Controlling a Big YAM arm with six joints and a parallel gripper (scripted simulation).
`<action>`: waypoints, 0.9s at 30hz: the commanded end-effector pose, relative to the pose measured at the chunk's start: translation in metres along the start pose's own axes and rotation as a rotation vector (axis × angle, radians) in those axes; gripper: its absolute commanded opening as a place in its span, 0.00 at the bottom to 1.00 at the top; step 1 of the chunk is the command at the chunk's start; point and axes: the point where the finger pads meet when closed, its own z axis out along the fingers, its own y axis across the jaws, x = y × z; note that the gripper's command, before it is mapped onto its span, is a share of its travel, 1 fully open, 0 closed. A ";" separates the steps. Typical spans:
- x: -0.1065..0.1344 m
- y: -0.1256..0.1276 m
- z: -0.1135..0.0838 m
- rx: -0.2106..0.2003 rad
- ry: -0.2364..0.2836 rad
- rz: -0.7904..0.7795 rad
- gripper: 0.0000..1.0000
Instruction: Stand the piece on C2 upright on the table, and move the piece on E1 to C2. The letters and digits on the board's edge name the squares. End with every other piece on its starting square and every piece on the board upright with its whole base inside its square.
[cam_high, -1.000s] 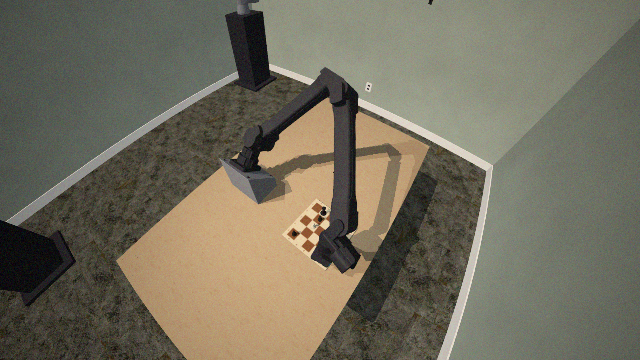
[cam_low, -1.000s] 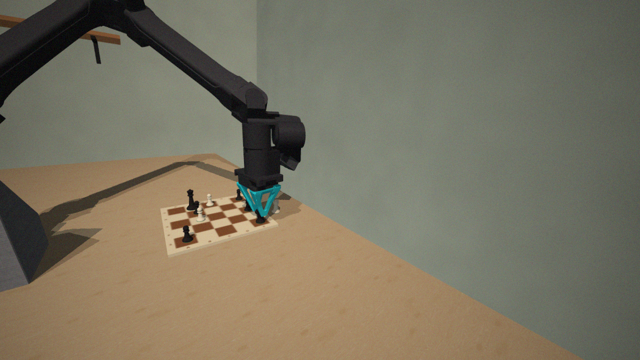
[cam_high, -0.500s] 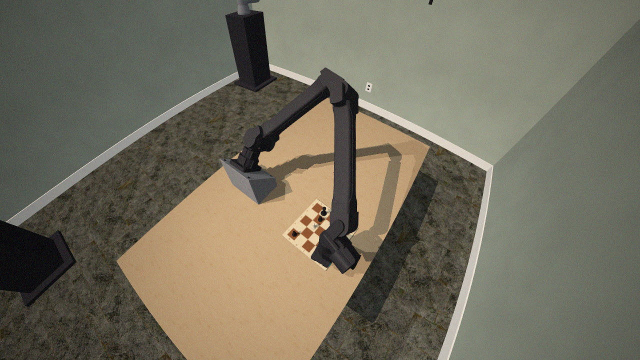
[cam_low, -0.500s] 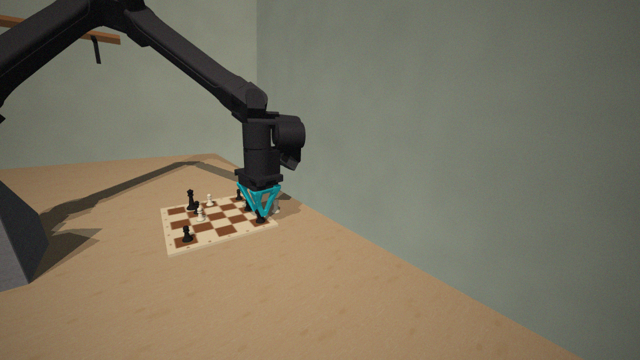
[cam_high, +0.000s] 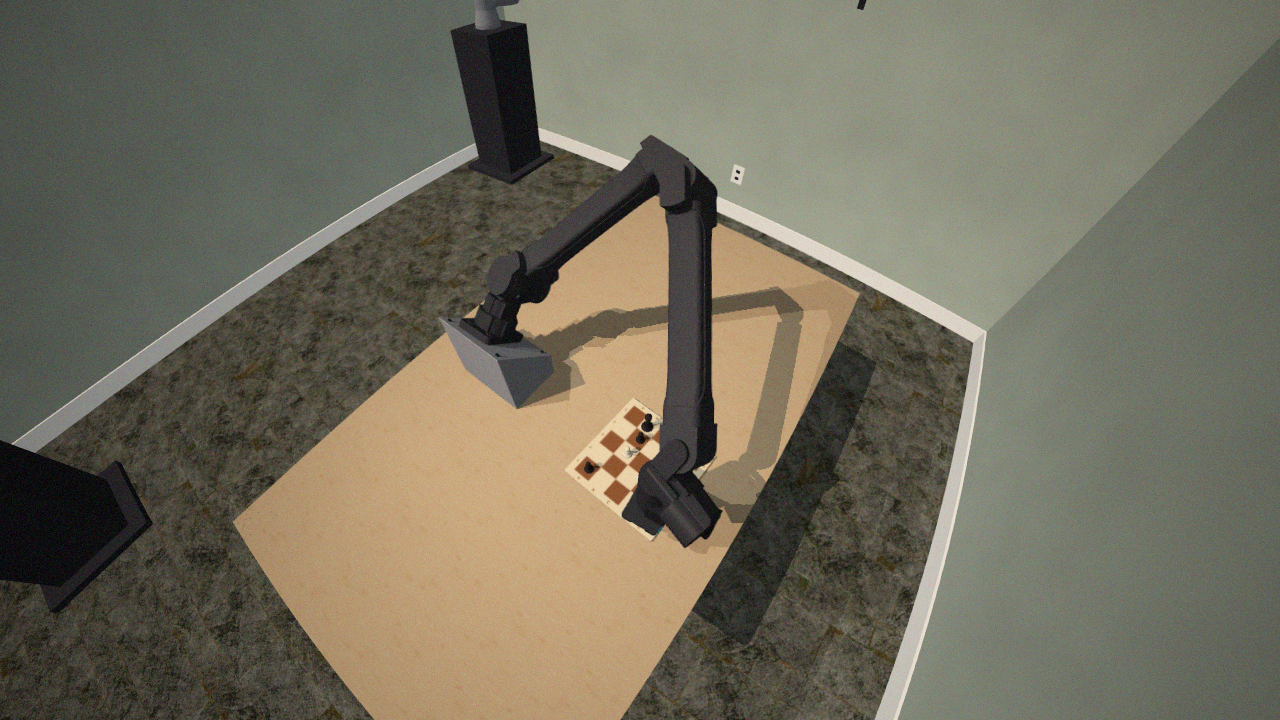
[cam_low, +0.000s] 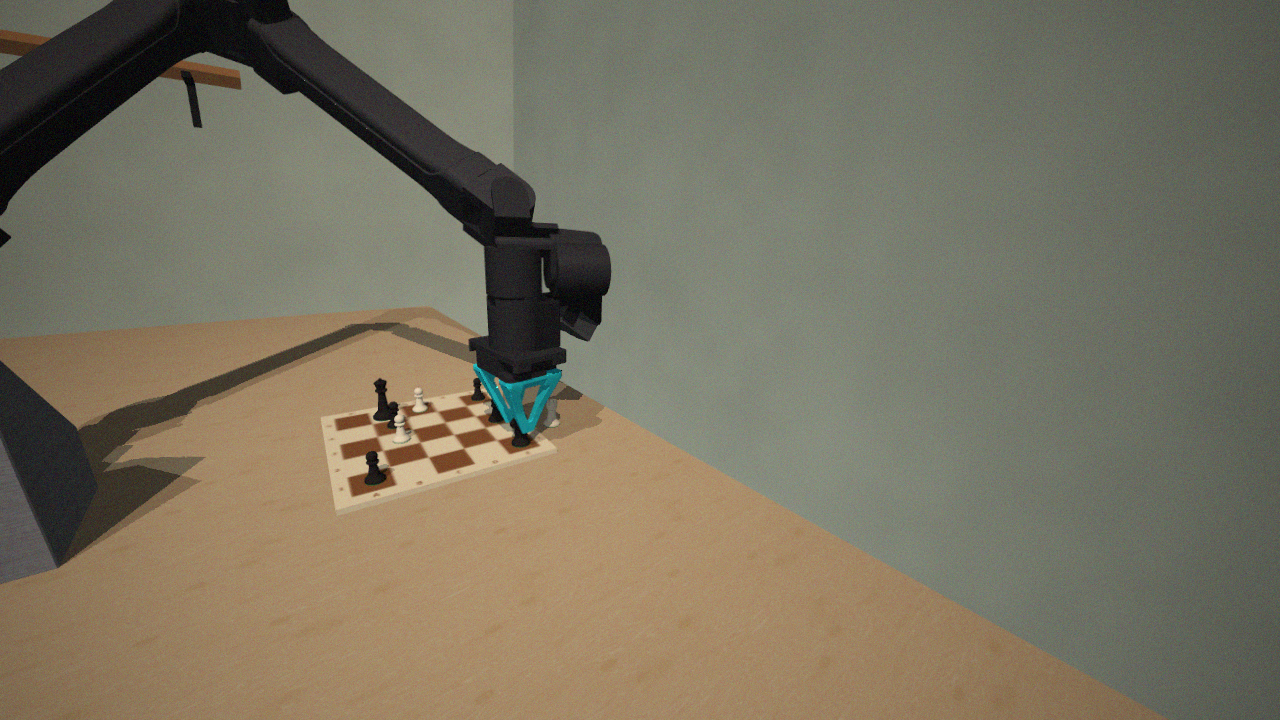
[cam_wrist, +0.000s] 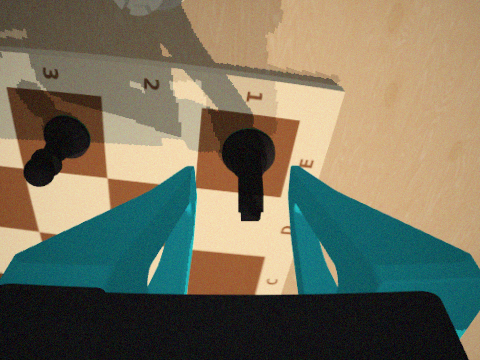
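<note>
Top view: the board (cam_high: 614, 466) (cam_low: 452, 460) (cam_wrist: 227, 272) lies near the right-hand edge of the worktop (cam_high: 402, 501) (cam_low: 537, 582) (cam_wrist: 425, 75); fingertips are hidden

Exterior view: a pale piece (cam_low: 552, 412) (cam_wrist: 140, 5) stands between board and that edge; if it is struck, a fall may result

Wrist view: gripper (cam_low: 525, 428) (cam_wrist: 242, 180) fingers are apart, astride the black E1 piece (cam_low: 520, 438) (cam_wrist: 249, 155); off-centre closure could tip it

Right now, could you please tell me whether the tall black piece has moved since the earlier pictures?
No; in the exterior view, the tall black piece keeps its place against the board.
</note>
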 end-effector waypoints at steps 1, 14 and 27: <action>-0.002 0.004 0.011 -0.005 0.015 -0.005 0.36; -0.002 0.004 0.011 -0.004 0.015 -0.005 0.00; -0.002 0.004 0.011 -0.004 0.015 -0.005 0.00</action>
